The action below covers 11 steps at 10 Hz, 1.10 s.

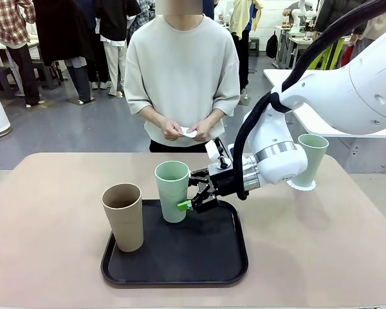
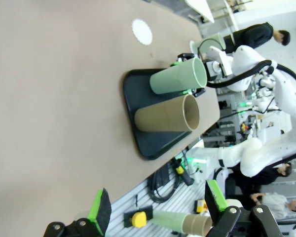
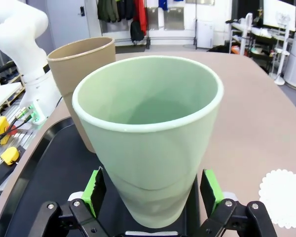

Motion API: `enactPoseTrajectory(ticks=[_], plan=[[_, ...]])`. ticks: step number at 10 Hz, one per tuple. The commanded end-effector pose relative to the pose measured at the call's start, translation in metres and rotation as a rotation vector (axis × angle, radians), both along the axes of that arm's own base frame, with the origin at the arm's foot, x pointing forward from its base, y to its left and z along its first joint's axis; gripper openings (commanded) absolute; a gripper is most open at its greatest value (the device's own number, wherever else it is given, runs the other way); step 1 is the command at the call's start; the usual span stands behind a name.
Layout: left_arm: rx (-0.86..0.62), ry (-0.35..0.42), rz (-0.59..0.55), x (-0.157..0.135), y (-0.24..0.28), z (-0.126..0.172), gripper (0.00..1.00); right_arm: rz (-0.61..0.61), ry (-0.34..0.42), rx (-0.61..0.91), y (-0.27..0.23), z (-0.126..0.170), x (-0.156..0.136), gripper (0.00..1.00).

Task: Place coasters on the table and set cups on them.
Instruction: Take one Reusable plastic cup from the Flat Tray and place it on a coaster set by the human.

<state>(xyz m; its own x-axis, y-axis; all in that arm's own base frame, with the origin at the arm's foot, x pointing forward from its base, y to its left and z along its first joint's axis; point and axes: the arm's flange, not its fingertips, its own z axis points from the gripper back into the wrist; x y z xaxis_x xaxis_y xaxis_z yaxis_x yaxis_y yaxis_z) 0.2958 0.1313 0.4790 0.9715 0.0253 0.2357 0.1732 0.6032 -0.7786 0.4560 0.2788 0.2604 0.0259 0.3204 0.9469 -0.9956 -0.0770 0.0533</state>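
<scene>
Right wrist view had the right gripper (image 3: 153, 190) spread wide, green pads flanking the mint cup (image 3: 148, 133) near the black tray's (image 3: 44, 168) far edge; left gripper (image 2: 158, 207) gaped, holding nothing.

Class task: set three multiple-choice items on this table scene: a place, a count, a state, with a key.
1. The tan cup stands: A on the black tray; B on a coaster; C in a hand.
2. The mint cups number: A one; B two; C three.
3. The right claw is: A shut; B open; C holding a coaster.
A: its base rests on the tray. B: one on the tray, one on a coaster. B: its fingers stand apart beside the mint cup.
</scene>
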Motion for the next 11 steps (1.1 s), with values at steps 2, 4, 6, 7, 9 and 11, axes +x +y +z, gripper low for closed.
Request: enactPoseTrajectory(ticks=[2, 4, 6, 7, 9, 11], plan=[[-0.009, -0.011, 0.001, 0.000, 0.001, 0.000, 1.00, -0.047, -0.032, 0.058, 0.005, -0.011, 0.003, 1.00], [-0.009, -0.011, 0.001, 0.000, 0.001, 0.000, 1.00, -0.053, -0.028, 0.058, 0.010, -0.013, 0.006, 1.00], [-0.009, -0.011, 0.001, 0.000, 0.001, 0.000, 1.00, -0.037, -0.013, 0.065, 0.018, -0.016, 0.007, 1.00], [-0.009, -0.011, 0.001, 0.000, 0.001, 0.000, 1.00, -0.028, -0.006, 0.073, 0.021, -0.017, 0.007, 1.00], [-0.009, -0.011, 0.001, 0.000, 0.001, 0.000, 1.00, -0.026, 0.002, 0.077, 0.026, -0.019, 0.009, 1.00], [-0.009, -0.011, 0.001, 0.000, 0.001, 0.000, 1.00, -0.021, -0.003, 0.089, 0.030, -0.019, 0.010, 1.00]])
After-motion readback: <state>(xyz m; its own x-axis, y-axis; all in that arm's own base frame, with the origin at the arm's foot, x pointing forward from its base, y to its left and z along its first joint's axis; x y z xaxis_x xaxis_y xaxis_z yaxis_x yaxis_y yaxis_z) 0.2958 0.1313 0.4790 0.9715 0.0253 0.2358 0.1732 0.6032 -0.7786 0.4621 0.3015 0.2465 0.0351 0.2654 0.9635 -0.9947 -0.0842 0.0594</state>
